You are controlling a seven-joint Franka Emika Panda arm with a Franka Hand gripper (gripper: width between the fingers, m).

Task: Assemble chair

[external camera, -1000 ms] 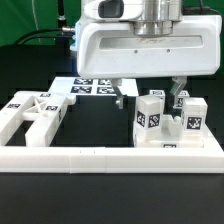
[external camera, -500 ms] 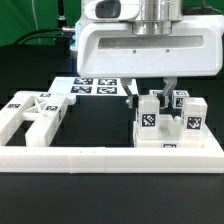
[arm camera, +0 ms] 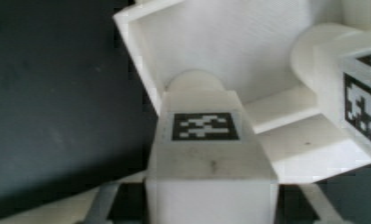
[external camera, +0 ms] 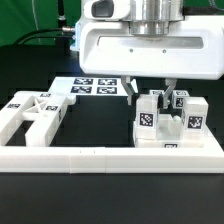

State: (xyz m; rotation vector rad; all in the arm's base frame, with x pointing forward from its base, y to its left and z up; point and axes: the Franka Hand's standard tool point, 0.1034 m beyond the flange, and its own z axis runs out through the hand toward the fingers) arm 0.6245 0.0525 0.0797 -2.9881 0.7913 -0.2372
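state: pincer (external camera: 149, 93) closed on the upright post (external camera: 149, 118) in the cluster at the exterior view's right | grip: holding the post (I judge) | risk: neighbouring post (external camera: 190, 119) stands just beside, so a moving finger could clip it, toppling it onto the surface (external camera: 100, 122)

claw (external camera: 148, 92) had a wide white box-shaped housing (external camera: 150, 45) with rounded corners | a grey shaded band ran along its lower edge | two slim dark fingers (external camera: 170, 88) hung beneath | the wrist (external camera: 155, 10) was a silver-grey metal cylinder | a glossy white arm shell (external camera: 105, 10) sat beside it
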